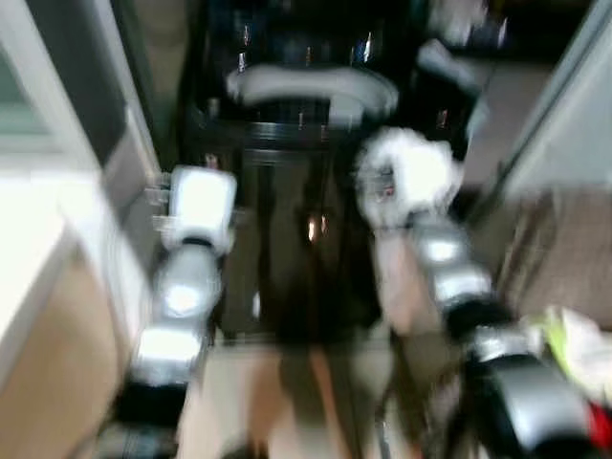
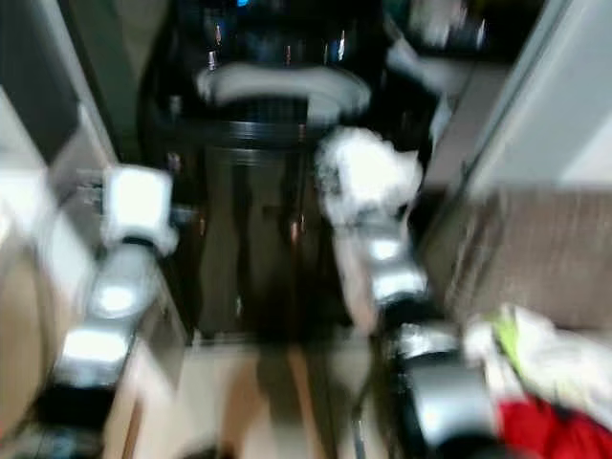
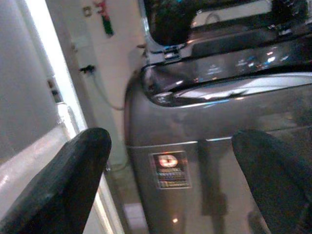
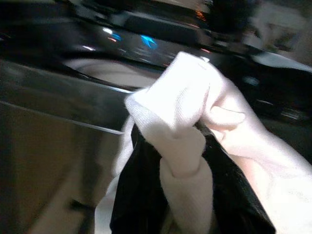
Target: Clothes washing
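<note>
Two silver, segmented arms with black joints and black fingers (image 3: 73,180)

Floor ahead of me, with the washer standing on it.

I see a pale floor (image 1: 287,382) running between a white door or panel on my left and a light wall on my right; the head views are blurred. A dark top-loading washing machine (image 1: 287,220) stands directly on it, its lid up and the pale drum rim (image 1: 311,86) showing. At my right a brownish basket (image 2: 535,258) holds a heap of clothes (image 2: 545,382), yellow-green, white and red.
</note>
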